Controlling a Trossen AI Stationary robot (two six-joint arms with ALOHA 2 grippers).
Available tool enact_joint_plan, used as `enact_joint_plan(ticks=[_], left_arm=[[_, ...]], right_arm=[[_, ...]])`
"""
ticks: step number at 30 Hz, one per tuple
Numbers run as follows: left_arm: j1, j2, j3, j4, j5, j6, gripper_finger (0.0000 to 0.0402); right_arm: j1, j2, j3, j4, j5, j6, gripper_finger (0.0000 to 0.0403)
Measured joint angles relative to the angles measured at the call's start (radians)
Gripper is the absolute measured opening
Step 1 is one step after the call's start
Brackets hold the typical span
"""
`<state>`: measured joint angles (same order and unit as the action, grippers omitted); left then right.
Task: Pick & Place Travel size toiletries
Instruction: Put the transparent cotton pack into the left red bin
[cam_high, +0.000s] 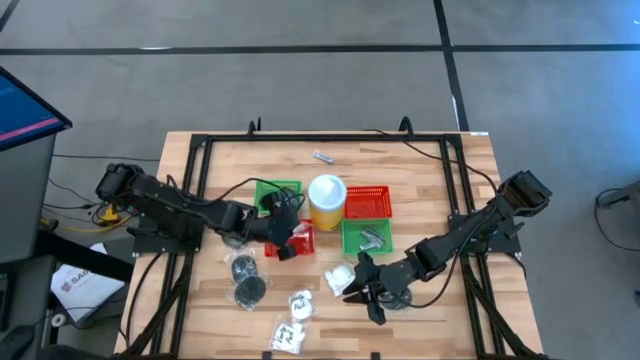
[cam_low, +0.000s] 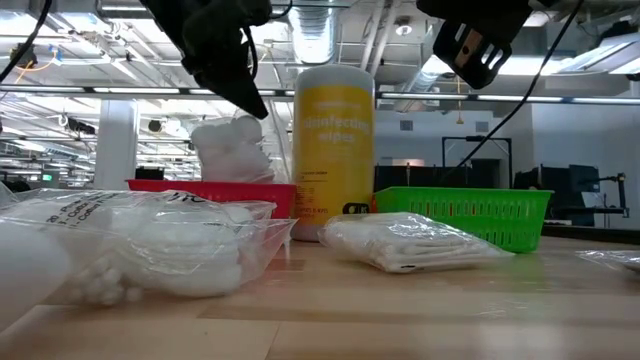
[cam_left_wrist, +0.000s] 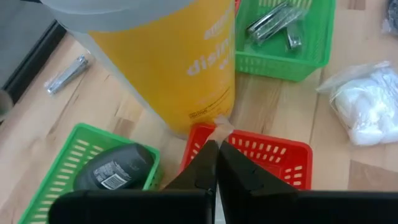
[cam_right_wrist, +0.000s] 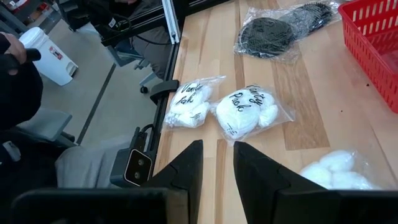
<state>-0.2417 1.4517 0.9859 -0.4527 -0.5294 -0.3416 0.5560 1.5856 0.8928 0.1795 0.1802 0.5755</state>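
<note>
My left gripper (cam_high: 287, 238) is shut and hovers over a red basket (cam_left_wrist: 273, 158) beside the yellow canister (cam_left_wrist: 168, 68). A clear bag of white pieces (cam_low: 235, 150) hangs at its fingertips. My right gripper (cam_right_wrist: 217, 165) stands open near the table's front edge, with nothing between its fingers. A bag of white balls (cam_high: 338, 280) lies just to its left. On the near part of the table lie two printed packets of white pieces (cam_right_wrist: 245, 109) and bags of dark round pieces (cam_high: 245, 280). Silvery pieces (cam_left_wrist: 273, 22) lie in a green basket (cam_high: 365, 238). My left gripper pinches a small pale bit of the bag's top (cam_left_wrist: 221, 127) between its shut fingertips, which slant down from the table's left. The bag hangs below them, its lower end behind the red basket's rim (cam_low: 210, 187). Whether it rests in the basket, I cannot tell.
A second green basket (cam_left_wrist: 68, 165) holds a dark container (cam_left_wrist: 115, 168). Another red basket (cam_high: 366, 203) stands right of the canister. One silvery piece (cam_high: 322, 156) lies toward the far edge. A black frame rail (cam_high: 330, 138) runs around the table.
</note>
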Motion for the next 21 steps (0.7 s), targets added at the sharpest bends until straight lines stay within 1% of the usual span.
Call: enact_joint_plan(ticks=[4, 8, 13, 17, 21], left_arm=[[0.015, 0.0, 0.0, -0.03, 0.056, 0.001, 0.0], [0.031, 0.0, 0.0, -0.067, 0.059, 0.002, 0.0], [0.052, 0.012, 0.0, -0.072, 0.062, 0.003, 0.0], [0.075, 0.034, -0.001, -0.087, 0.109, 0.004, 0.0], [0.093, 0.053, -0.001, -0.11, 0.116, 0.004, 0.0]], right_arm=[[0.0, 0.0, 0.0, 0.0, 0.0, 0.0, 0.0082], [0.0, 0.0, 0.0, 0.0, 0.0, 0.0, 0.0082], [0.0, 0.0, 0.0, 0.0, 0.0, 0.0, 0.0082], [0.0, 0.0, 0.0, 0.0, 0.0, 0.0, 0.0082], [0.0, 0.0, 0.0, 0.0, 0.0, 0.0, 0.0082]])
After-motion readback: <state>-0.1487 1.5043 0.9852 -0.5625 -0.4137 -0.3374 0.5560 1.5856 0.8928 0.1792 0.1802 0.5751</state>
